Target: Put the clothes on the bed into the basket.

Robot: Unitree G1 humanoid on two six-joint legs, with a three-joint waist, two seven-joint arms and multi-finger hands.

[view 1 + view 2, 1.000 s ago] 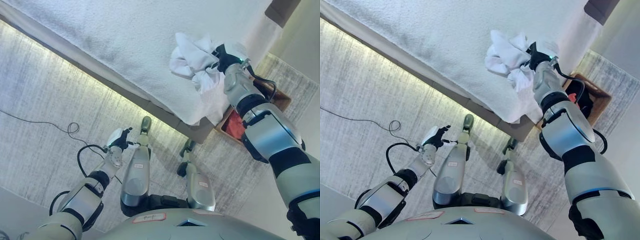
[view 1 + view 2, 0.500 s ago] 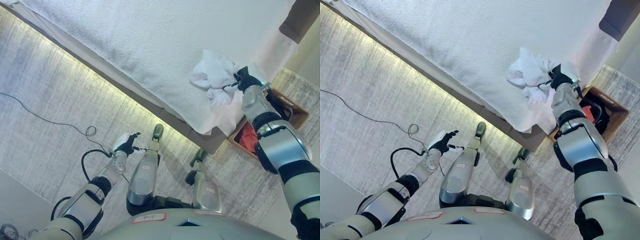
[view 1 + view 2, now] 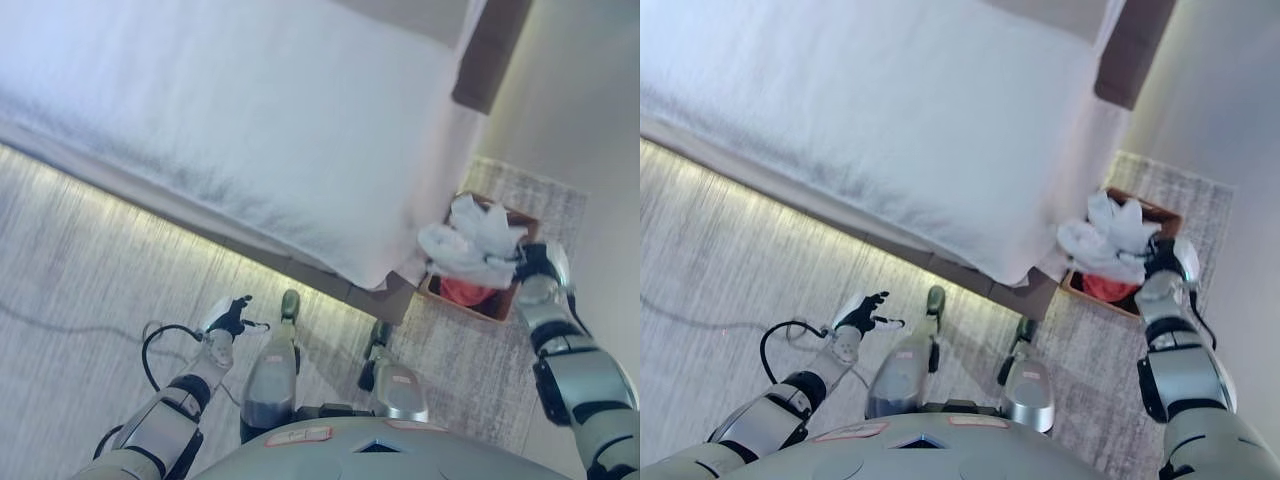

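My right hand (image 3: 537,264) is shut on a bundle of white cloth (image 3: 470,243) and holds it over the brown basket (image 3: 505,303) on the floor at the bed's corner. A red garment (image 3: 462,291) lies inside the basket. The hand and cloth also show in the right eye view (image 3: 1162,258), with the cloth (image 3: 1105,238) above the basket (image 3: 1167,218). The white bed (image 3: 250,120) fills the upper left. My left hand (image 3: 222,319) hangs open and empty low on the left, over the carpet.
The bed's lit lower edge (image 3: 150,205) runs across the view. A dark side of the bed frame shows at the upper right by a pale wall. The grey carpet (image 3: 90,260) lies below the bed.
My right hand has carried the white cloth off the bed's corner and over the basket. The camera has swung to the right, so the whole scene has shifted.
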